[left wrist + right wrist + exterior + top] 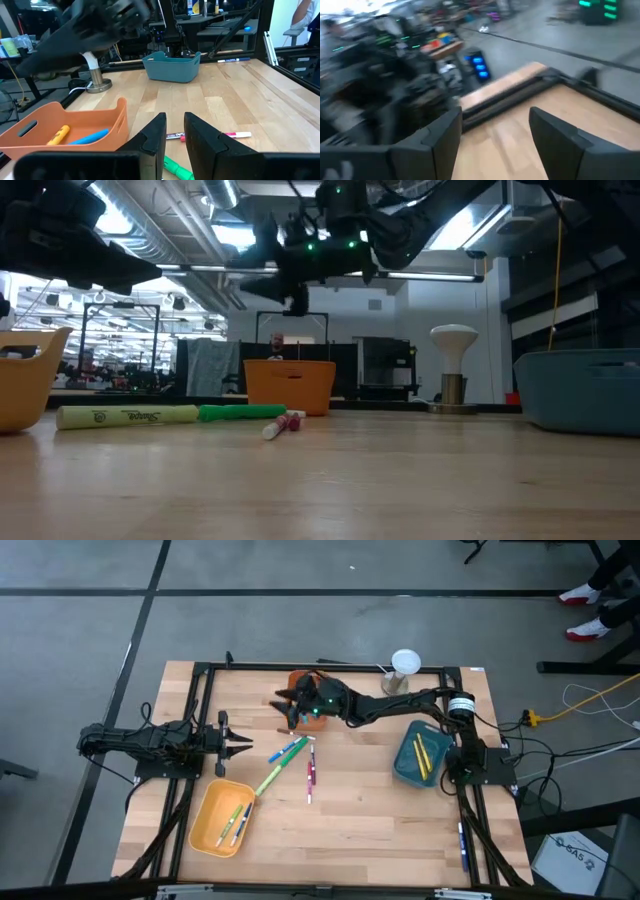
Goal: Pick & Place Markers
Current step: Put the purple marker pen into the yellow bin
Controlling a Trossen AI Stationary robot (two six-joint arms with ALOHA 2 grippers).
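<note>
Over the worktop's far edge, above the orange bin [300, 680], my right pincer [291, 706] hangs spread apart, empty; markers [290, 752] lie mid-table

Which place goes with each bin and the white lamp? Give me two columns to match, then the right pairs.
Things:
1. yellow bin
2. orange bin
3. teal bin
4. white lamp

Places and contents:
A. far edge of the table, nothing in it
B. near the right arm's base, yellow markers inside
C. under the right gripper, a yellow and a blue marker inside
D. near the left arm, front of the table, green and blue markers inside

Pairs: 1-D, 2-C, 3-B, 4-A
</note>
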